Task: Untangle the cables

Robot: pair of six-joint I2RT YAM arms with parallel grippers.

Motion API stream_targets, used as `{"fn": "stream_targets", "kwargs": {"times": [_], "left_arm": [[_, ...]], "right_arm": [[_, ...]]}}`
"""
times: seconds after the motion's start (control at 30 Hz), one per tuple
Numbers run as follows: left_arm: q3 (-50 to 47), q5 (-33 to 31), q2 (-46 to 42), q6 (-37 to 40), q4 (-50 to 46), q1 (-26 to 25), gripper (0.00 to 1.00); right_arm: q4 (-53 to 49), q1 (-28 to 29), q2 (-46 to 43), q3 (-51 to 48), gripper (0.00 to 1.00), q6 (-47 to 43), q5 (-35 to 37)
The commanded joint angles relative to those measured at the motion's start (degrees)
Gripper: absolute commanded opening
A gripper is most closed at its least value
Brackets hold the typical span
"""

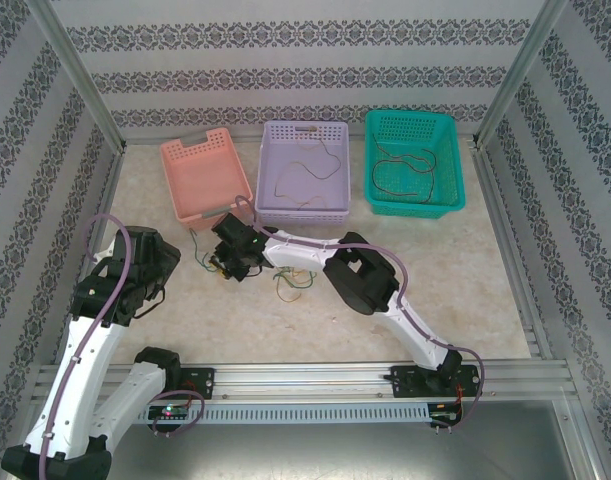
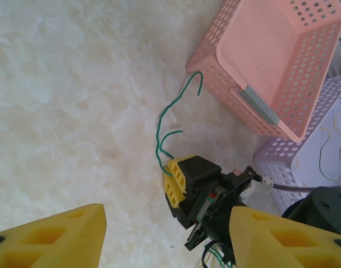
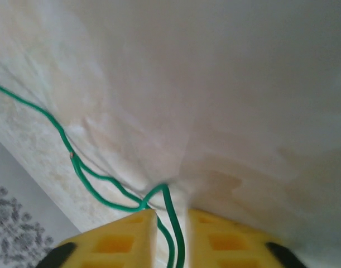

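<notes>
Green cable point(image 3: 72, 156) leaving bottom edge between right gripper point(image 3: 171, 215) fingers, table point(image 3: 215, 84) blurred, left fingers point(image 2: 53, 237) cropped at bottom

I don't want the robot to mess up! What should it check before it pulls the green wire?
1. Green cable sits inside the right hand: ok.
2. Right hand squeezing it tight: cannot tell.
3. Left hand open and empty, ready to help: ok.
4. Cable's far end lies beside the pink basket, not hooked in it: ok.
5. Green cable free of the other cables: cannot tell.
</notes>
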Motion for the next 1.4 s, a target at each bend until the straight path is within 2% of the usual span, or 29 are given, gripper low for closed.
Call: {"fn": "stream_targets", "kwargs": {"times": [0.0, 0.07, 0.2, 0.27, 0.43, 0.53, 0.67, 0.77, 0.93, 1.27, 1.37], "left_arm": [[1.6, 1.4, -0.6, 2.8, 1.1, 0.4, 0.6], [1.8, 2.4, -0.4, 4.5, 2.2, 0.4, 0.6], [3.3, 7.0, 2.5, 9.3, 4.3, 0.4, 0.63], [4.7, 9.4, 5.3, 9.3, 3.9, 0.4, 0.64], [6.2, 15.7, 11.0, -1.2, 8.3, 0.3, 0.67], [7.6, 17.7, 14.1, -7.5, 13.7, 0.2, 0.68], [11.8, 19.0, 18.4, -9.3, 15.2, -0.2, 0.69], [15.5, 20.0, 21.9, -8.2, 8.4, -0.5, 0.68], [13.2, 21.9, 22.3, -9.5, 6.0, -0.6, 0.66], [9.8, 22.1, 24.8, -13.4, 12.6, -1.9, 0.65], [9.1, 22.0, 26.1, -13.4, 13.6, -2.1, 0.62]], "right_arm": [[0.2, -0.7, 1.0, 1.5, 0.02, -0.3, 3.0], [-0.7, -0.9, -1.6, 1.0, 0.0, -4.5, 4.7], [-6.0, -2.1, -12.4, -3.3, 0.0, -19.2, 9.4], [-7.6, -2.9, -17.8, -6.9, 0.0, -26.7, 10.6], [-11.6, -3.1, -28.6, -13.6, 0.0, -47.0, 15.6], [-11.9, -2.7, -33.4, -17.6, 0.0, -53.6, 19.1], [-12.7, -2.8, -36.7, -19.4, 0.0, -58.5, 22.3], [-13.0, -3.0, -37.8, -18.9, 0.0, -61.0, 23.3], [-13.8, -3.0, -37.9, -17.6, 0.0, -64.2, 23.6], [-14.2, -2.4, -37.9, -16.7, 0.0, -66.0, 22.9], [-14.2, -2.3, -37.9, -16.7, 0.0, -66.3, 22.8]]}}
